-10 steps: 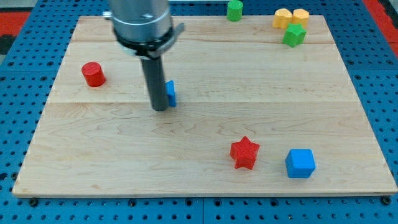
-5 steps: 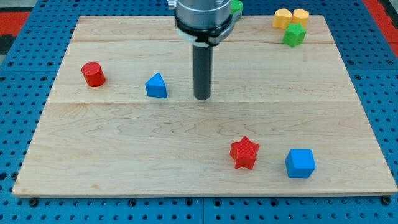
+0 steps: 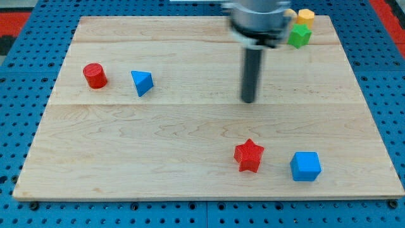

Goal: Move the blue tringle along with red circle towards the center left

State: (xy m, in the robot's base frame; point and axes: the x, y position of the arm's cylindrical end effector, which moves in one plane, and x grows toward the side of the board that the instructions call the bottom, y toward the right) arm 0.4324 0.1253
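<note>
1. A wooden board [image 3: 190, 158] is seen lying on a blue pegboard [image 3: 19, 126], and 7 blocks can be counted on or above it.
2. No pincer is carried by the arm, so no apart, together or clamped state can be reported; only a straight dark rod is fitted.
3. The tip [image 3: 249, 100] is found a little toward 3 o'clock from the board's middle, touching no block.
4. The blue triangle [image 3: 142, 82] is located toward 9 o'clock from the tip, well apart from it, on the view's left half of the board.
5. The red circle [image 3: 95, 75], a short cylinder, is placed at 9 o'clock of the blue triangle, near it but not touching, close to the board's left edge.
6. The red star [image 3: 249, 155] is seen at 6 o'clock of the tip, clearly apart from it.
7. The blue cube [image 3: 305, 166] is set at about 4 o'clock of the red star, near it, with a gap between them.
8. The green block [image 3: 300, 35] is found toward 1 o'clock of the tip, near the board's top right corner.
9. A yellow block [image 3: 306, 16] is seen just at 12 o'clock of the green block; a 2nd yellow block [image 3: 290, 12] beside it is mostly hidden by the arm's body.
</note>
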